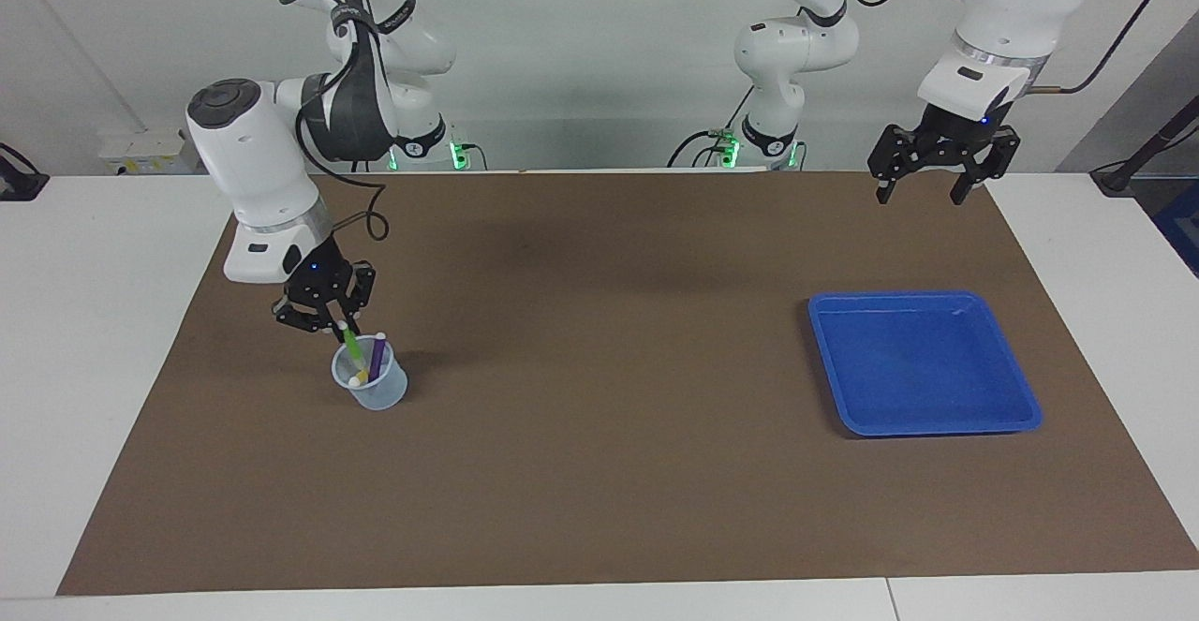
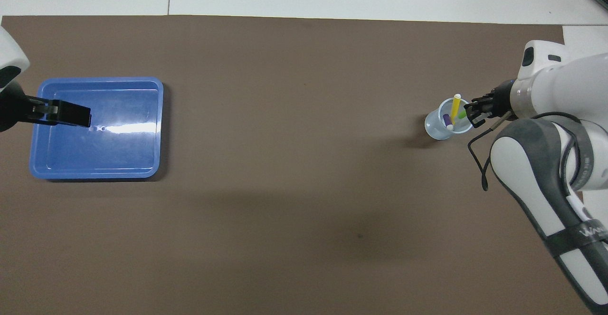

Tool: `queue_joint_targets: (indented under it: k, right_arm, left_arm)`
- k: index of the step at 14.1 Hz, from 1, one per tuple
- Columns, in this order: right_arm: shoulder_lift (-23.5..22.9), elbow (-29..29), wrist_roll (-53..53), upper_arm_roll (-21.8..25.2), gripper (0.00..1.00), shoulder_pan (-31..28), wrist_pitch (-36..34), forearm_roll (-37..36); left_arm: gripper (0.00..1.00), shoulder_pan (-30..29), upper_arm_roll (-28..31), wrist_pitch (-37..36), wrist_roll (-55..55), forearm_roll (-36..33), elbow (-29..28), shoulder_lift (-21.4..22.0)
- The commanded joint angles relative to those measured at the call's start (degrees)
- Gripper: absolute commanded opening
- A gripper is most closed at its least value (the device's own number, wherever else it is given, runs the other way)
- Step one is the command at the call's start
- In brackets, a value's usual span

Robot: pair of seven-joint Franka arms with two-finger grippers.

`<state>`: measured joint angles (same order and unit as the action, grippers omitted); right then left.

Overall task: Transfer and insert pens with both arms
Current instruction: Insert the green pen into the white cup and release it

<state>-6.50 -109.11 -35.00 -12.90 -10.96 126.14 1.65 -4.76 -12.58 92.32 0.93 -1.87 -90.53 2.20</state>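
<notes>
Item, right gripper (image 1: 339,325): I read it clamped on the green pen (image 1: 351,345), tilted into the clear cup (image 1: 371,387). Overhead shows yellow pen (image 2: 455,105) and purple pen (image 2: 447,120) inside too. Left gripper (image 1: 930,192): fingers apart, waiting above the mat, near the blue tray (image 1: 1021,412).

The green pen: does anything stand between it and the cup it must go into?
Nothing visible does. The right hand holds the green pen, already partly inside the clear cup, beside two other pens.
</notes>
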Motion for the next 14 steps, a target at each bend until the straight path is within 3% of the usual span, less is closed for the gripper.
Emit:
queue_joint_targets:
  k: [1,2,3,11,14]
  right_arm:
    - [1.3,-1.8,1.9,-0.9,0.2,-1.1,1.0,1.2]
    - [1.3,-1.7,2.6,-0.8,0.63,-1.1,0.9,1.2]
    - [1.3,-1.5,2.9,-0.9,1.0,-1.1,0.7,1.2]
    - [2.9,2.8,6.2,-1.2,1.0,-0.5,-4.6,1.2]
    - [5.1,6.4,7.7,-1.6,1.0,-0.1,-11.5,1.3]
  left_arm:
    - [1.0,-0.5,0.2,-1.2,0.7,-0.3,-2.0,2.2]
    - [1.0,-1.7,0.3,-1.4,0.7,-0.4,-2.5,2.4]
    - [1.0,-3.4,0.2,-1.2,0.8,-0.4,-4.0,3.3]
    - [1.0,-3.8,0.1,0.1,0.9,-0.3,-6.2,4.3]
    - [1.0,-3.2,0.1,-0.4,0.9,-0.4,-6.1,4.3]
